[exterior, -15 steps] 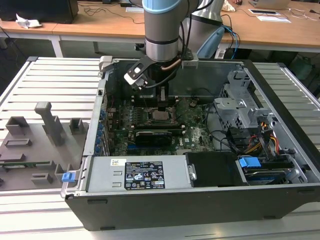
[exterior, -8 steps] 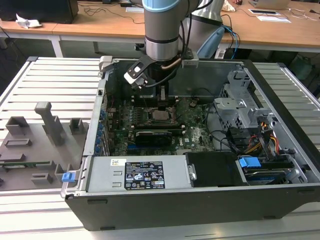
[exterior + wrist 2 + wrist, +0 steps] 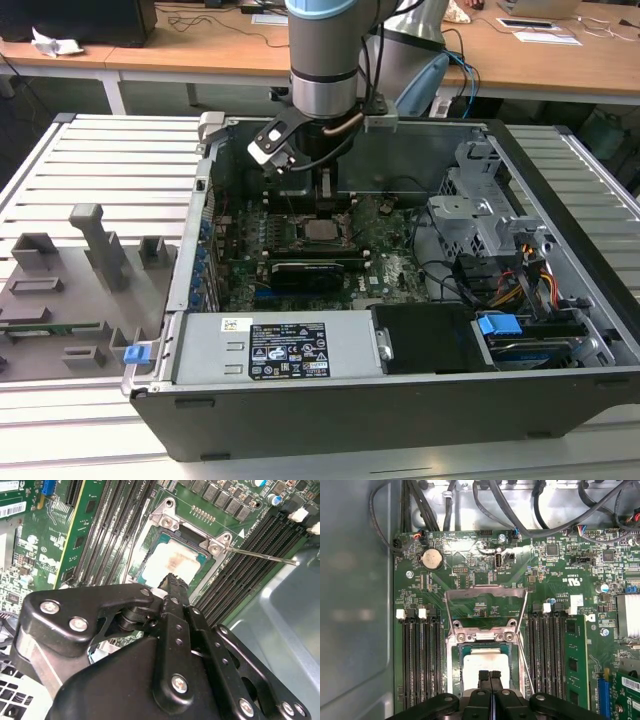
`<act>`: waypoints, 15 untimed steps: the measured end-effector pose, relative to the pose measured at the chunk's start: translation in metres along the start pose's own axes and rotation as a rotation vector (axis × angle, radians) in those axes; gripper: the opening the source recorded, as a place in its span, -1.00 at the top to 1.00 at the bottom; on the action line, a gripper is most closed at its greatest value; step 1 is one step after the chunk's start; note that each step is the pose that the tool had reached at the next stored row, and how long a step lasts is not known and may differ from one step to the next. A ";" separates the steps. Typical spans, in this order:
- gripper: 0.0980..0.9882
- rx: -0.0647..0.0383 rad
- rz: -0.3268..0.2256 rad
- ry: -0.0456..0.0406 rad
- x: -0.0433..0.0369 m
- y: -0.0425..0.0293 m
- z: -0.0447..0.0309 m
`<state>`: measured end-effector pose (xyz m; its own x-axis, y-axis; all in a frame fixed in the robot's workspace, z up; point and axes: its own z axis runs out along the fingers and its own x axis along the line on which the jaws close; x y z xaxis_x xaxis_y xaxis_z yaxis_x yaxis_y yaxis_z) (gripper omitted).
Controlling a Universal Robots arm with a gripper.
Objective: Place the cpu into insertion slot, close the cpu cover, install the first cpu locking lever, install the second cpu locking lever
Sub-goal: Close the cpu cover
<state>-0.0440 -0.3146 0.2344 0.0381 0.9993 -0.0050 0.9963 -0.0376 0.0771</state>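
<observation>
Nearest the wrist cameras, the gripper has its fingers pressed together, holding nothing, over the near edge of the cpu. Whether they touch it I cannot tell. Any contact here should, I judge, be light and straight down, with no sideways drag, so the chip stays flat. It lies squarely in the socket, its dull silver top faintly smudged. Beyond it the cpu cover stands swung open, a thin metal frame with the board visible through its centre.

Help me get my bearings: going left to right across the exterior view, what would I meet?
Grey holder blocks → small white sticker → chip → metal drive cage.
</observation>
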 end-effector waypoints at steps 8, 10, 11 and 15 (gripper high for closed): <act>0.98 0.000 0.000 0.0000 0.0000 0.0003 -0.0042; 0.98 0.000 0.000 0.0000 0.0000 0.0004 -0.0051; 0.98 0.000 0.000 0.0000 0.0000 0.0004 -0.0055; 0.98 0.000 0.000 0.0001 0.0000 0.0005 -0.0066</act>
<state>-0.0439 -0.3145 0.2410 0.0383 0.9993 -0.0048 0.9963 -0.0379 0.0771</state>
